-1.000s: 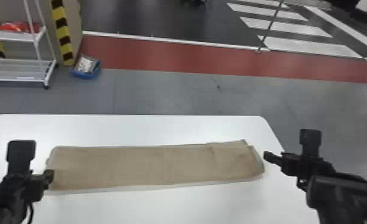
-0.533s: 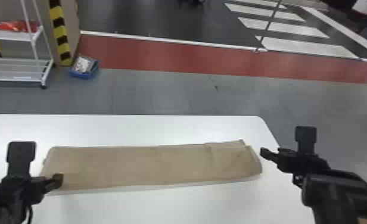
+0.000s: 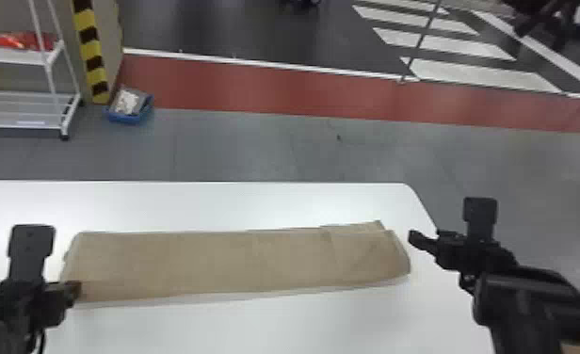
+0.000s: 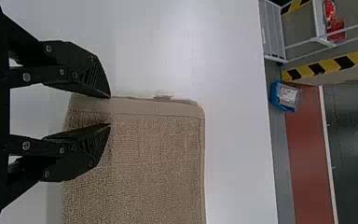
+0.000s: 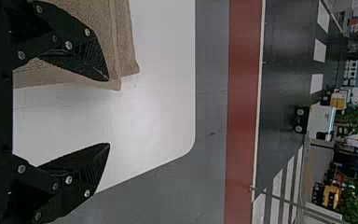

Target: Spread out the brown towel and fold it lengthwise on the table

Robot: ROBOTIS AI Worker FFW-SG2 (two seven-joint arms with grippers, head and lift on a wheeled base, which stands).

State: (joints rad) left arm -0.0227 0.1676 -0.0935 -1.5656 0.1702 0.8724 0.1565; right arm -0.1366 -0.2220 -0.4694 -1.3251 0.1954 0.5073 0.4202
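The brown towel (image 3: 237,263) lies as a long flat folded strip across the white table, a lower layer peeking out at its far right corner. At its left end, near the front corner, is my left gripper (image 3: 75,289). In the left wrist view that gripper (image 4: 110,111) stands open over the hemmed end of the towel (image 4: 154,158). My right gripper (image 3: 421,240) is just off the towel's right end. The right wrist view has this gripper (image 5: 108,112) wide open, one finger over the towel's corner (image 5: 114,56), the other beyond it.
The white table (image 3: 199,202) has rounded far corners, its right edge close by my right gripper. Beyond it on the floor are a blue bin (image 3: 129,106) and a white shelf rack (image 3: 20,106) at the far left.
The left gripper's fingertips have moved slightly left and nearer the table's front over the towel's end. The right arm has shifted a little to the left. The towel looks unchanged.
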